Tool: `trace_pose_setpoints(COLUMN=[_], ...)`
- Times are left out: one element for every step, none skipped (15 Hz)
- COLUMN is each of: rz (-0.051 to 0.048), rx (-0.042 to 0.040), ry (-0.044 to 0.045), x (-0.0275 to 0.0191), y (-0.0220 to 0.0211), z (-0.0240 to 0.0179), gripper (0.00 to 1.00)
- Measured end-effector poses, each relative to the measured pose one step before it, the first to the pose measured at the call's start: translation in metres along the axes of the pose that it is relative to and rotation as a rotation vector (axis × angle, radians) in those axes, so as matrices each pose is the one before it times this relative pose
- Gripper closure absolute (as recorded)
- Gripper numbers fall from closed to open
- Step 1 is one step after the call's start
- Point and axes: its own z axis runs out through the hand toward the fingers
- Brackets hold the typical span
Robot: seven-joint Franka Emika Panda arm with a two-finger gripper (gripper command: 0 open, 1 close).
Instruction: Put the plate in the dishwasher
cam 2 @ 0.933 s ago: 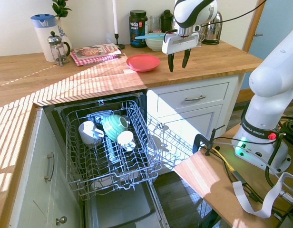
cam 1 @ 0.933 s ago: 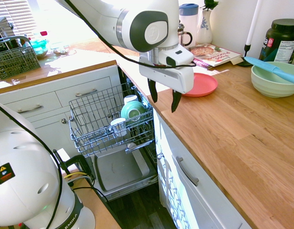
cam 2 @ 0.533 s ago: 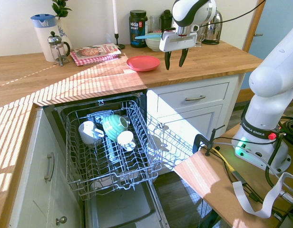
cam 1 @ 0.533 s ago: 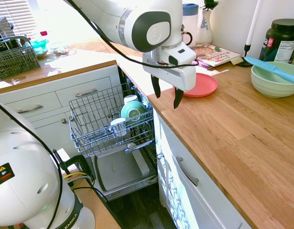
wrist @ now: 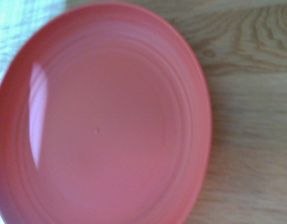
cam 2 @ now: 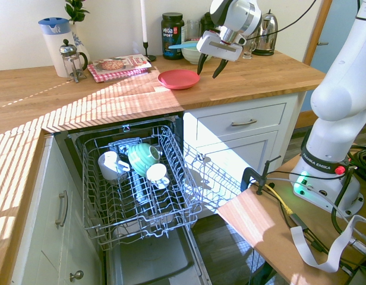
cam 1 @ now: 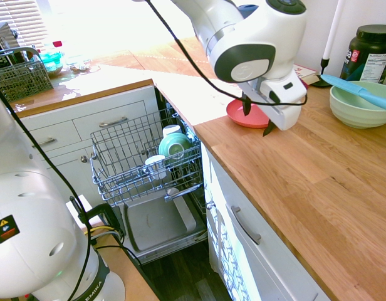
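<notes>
The coral-red plate point(cam 2: 179, 78) lies flat on the wooden counter, partly hidden behind the arm in the first exterior view point(cam 1: 240, 115). It fills most of the wrist view point(wrist: 101, 116). My gripper point(cam 2: 207, 64) point(cam 1: 256, 118) is tilted and hangs open just above the plate's near edge, touching nothing. The dishwasher point(cam 2: 135, 184) stands open below the counter, its grey wire rack point(cam 1: 140, 160) pulled out with cups and a green bowl in it, its door point(cam 1: 158, 222) lowered.
A pale green bowl point(cam 1: 361, 103) with a blue utensil sits on the counter beyond the plate. A dark tub point(cam 2: 172, 35), a candlestick point(cam 2: 145, 29), a magazine point(cam 2: 119, 65), a French press point(cam 2: 70, 59) and a kettle point(cam 2: 267, 35) line the back. White drawers point(cam 2: 242, 122) flank the dishwasher.
The gripper has swung from the counter's front edge toward the plate and tilted over it. Its fingers stay open. The plate has not moved.
</notes>
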Motion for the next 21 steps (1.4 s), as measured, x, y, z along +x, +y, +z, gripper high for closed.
trace_pose_setpoints(rz=[-0.00398, -0.00270, 0.00231, 0.00405, 0.00629, 0.00637, 0.00528, 0.00286, 0.00039, 0.00002, 0.00000, 0.00007, -0.00075, -0.00149, -0.00028, 0.00061, 0.00094, 0.00061, 0.00163, 0.00267, 0.00292], rx=[-0.00053, -0.01015, -0.00421, 0.00192, 0.01122, 0.00592, 0.00413, 0.00164, -0.00022, -0.00107, -0.00105, -0.00078, -0.00041, -0.00024, -0.00036, -0.00042, -0.00090, -0.00115, -0.00035, 0.00134, 0.00184], ry=[-0.02863, -0.02989, -0.01432, -0.00499, 0.00030, -0.00174, -0.00122, -0.00076, -0.00047, -0.00094, -0.00117, -0.00125, -0.00101, -0.00089, -0.00012, 0.00096, 0.00032, -0.00058, -0.00159, -0.00170, -0.00151], x=[0.00542, 0.00541, 0.00620, 0.00660, 0.00401, 0.00206, 0.00045, 0.00028, 0.00007, 0.00028, 0.00040, 0.00035, 0.00040, 0.00037, 0.00023, 0.00029, 0.00032, 0.00010, -0.00011, -0.00055, -0.00117], y=[-0.00579, -0.00561, -0.00527, -0.00414, -0.00493, -0.00171, -0.00019, 0.00019, 0.00000, -0.00014, -0.00040, -0.00049, -0.00095, -0.00140, -0.00038, 0.00028, 0.00050, 0.00043, 0.00027, -0.00002, -0.00021], z=[0.00877, 0.01063, 0.00902, 0.00820, 0.00112, 0.00165, 0.00030, 0.00012, 0.00040, 0.00111, 0.00149, 0.00152, 0.00134, 0.00149, 0.00081, 0.00053, 0.00073, 0.00077, 0.00116, 0.00146, 0.00153], gripper=[0.00, 1.00, 1.00, 1.00, 1.00, 1.00, 1.00, 1.00, 1.00, 1.00, 1.00, 1.00, 1.00, 1.00, 1.00, 1.00, 1.00, 1.00, 1.00, 1.00, 1.00])
